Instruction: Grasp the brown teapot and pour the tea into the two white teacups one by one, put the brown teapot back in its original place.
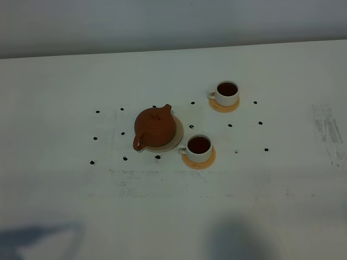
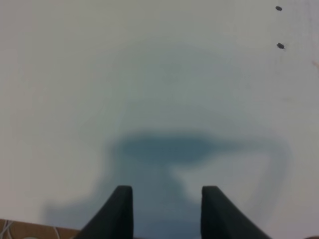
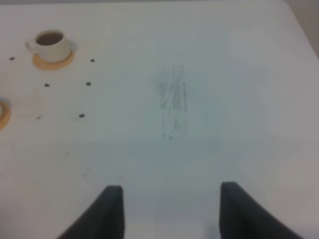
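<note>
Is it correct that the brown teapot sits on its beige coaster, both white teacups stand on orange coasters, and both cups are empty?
Not quite. The cups are not empty: the exterior high view shows dark tea in both the far teacup and the near teacup. The rest holds: the brown teapot sits on its beige coaster, and each cup stands on an orange coaster.

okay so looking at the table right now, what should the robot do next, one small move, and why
Probably nothing beyond keeping both arms back. Both white teacups hold dark tea, and the brown teapot sits upright on its beige coaster. The left gripper and right gripper hang empty over bare table, so the job looks finished.
</note>
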Robot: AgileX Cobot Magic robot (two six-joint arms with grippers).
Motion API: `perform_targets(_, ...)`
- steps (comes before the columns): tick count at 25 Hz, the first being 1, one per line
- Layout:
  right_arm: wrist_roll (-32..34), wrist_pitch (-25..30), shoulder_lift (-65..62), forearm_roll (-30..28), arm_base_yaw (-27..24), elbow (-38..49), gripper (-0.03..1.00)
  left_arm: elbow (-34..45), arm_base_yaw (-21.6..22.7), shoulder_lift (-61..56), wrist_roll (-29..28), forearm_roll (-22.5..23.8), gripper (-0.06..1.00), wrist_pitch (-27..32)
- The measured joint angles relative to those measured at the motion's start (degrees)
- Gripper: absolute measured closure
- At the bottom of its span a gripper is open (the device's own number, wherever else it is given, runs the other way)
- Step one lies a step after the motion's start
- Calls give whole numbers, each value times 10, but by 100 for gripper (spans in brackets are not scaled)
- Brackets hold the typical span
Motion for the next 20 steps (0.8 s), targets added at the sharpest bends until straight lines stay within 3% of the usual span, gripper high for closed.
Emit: perform_targets(20,0,0,0,0,0,0,52,0,-29,-88,-16,-3,61,1)
